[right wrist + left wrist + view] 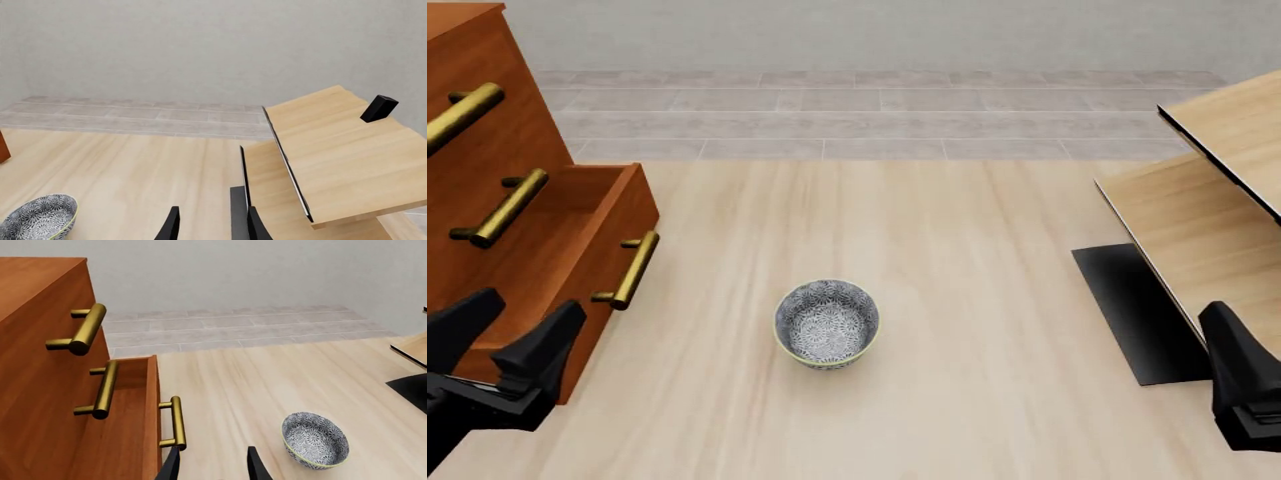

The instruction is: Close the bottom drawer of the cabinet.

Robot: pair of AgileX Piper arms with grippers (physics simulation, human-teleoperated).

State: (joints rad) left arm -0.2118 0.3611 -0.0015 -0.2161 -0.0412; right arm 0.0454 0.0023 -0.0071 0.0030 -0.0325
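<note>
The left claw (505, 335) hangs low at the near left of the tabletop (988, 300), its two dark fingers spread apart with nothing between them. In the front view its fingertips sit just in front of the bottom drawer (601, 250), close to the drawer's front but not clearly touching it. In the left wrist view one finger (171, 466) shows just under the brass bar handle (176, 422) of that drawer, the other finger off to the side over bare wood.

The bottom drawer stands pulled out from the cabinet (481, 130), its front well forward of the two drawers above, and its open top edge shows behind the front panel. The cabinet stands at the far left of the tabletop, reddish-brown, with the middle handle (501, 210) and the top handle (461, 115) on its closed drawers.

Near the middle of the tabletop, apart from the drawer, stands a patterned blue-and-white bowl (826, 323), upright and empty.

The right claw (210, 225) holds at the near right, its fingers parted and gripping nothing. Beside it is pale light-wood furniture (1214, 190) on a black base (1134, 310), and a small black block (379, 108) rests on its upper board
</note>
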